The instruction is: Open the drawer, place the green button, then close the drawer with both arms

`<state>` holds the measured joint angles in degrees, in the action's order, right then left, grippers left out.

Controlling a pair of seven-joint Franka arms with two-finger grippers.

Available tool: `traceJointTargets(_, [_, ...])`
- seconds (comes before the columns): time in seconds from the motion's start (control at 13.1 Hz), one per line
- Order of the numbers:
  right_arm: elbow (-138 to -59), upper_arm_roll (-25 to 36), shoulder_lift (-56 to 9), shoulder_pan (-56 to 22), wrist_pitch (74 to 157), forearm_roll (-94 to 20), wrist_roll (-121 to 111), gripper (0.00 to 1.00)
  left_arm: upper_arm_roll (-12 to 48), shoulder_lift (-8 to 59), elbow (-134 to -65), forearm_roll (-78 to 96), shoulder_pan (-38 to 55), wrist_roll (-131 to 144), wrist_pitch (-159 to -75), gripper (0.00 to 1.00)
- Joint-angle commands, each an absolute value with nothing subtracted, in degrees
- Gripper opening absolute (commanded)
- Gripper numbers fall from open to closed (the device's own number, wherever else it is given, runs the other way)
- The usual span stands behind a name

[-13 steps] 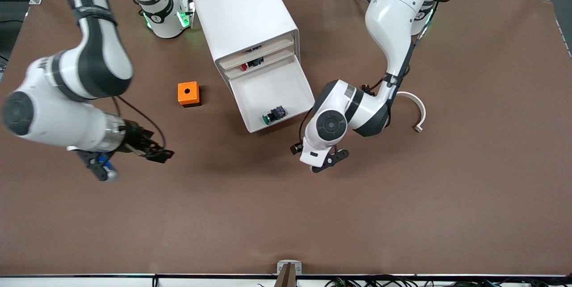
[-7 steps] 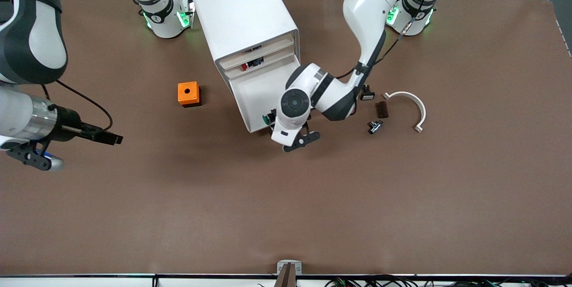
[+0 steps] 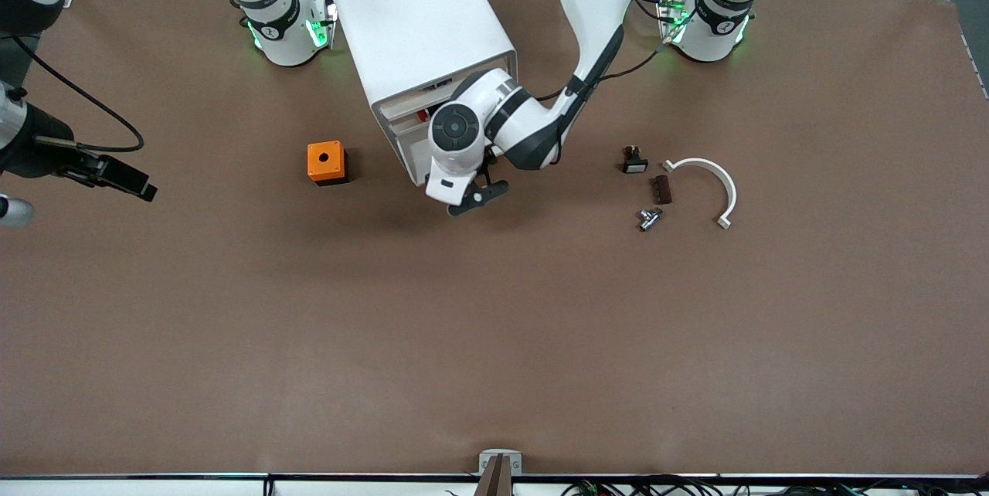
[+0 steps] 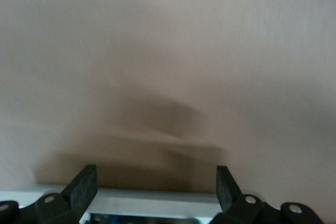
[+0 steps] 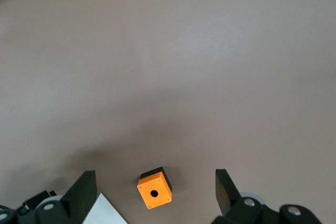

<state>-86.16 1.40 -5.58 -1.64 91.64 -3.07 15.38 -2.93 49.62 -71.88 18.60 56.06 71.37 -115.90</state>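
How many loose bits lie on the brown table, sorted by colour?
Orange: 1, plastic cube with round hole
White: 1, curved plastic band
Dark: 3, black white-capped button, brown ridged block, small silver-and-black part
Total: 5

My brown table point(image 3: 494, 341) carries a white cabinet point(image 3: 417, 25) at twelve o'clock, an orange cube point(image 3: 326, 162) at ten, and a white curved piece point(image 3: 715, 179) among small parts at two.
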Motion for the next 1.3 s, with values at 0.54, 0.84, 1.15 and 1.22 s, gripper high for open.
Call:
traceJointTargets(0.54, [-95.10, -4.04, 2.11, 3.25, 95.54, -0.62, 14.77, 1.00, 3.08, 48.87, -72.60, 20.92, 55.81, 79.52, -115.58, 0.99])
traceJointTargets(0.84, [-94.05, -3.96, 1.85, 2.81, 91.69, 0.35, 14.68, 1.00, -6.38, 46.68, -72.07, 20.21, 51.87, 79.72, -115.66, 0.99])
traceJointTargets(1.15, [-92.73, -3.87, 1.67, 2.90, 90.70, 0.53, 14.59, 1.00, -22.02, 44.40, -72.16, 20.30, 50.98, 65.53, -115.66, 0.99])
traceJointTargets(1.22, [-92.64, -3.87, 1.67, 2.99, 90.88, 0.53, 14.50, 1.00, -24.67, 43.51, -72.16, 20.48, 49.93, 60.43, -115.58, 0.99])
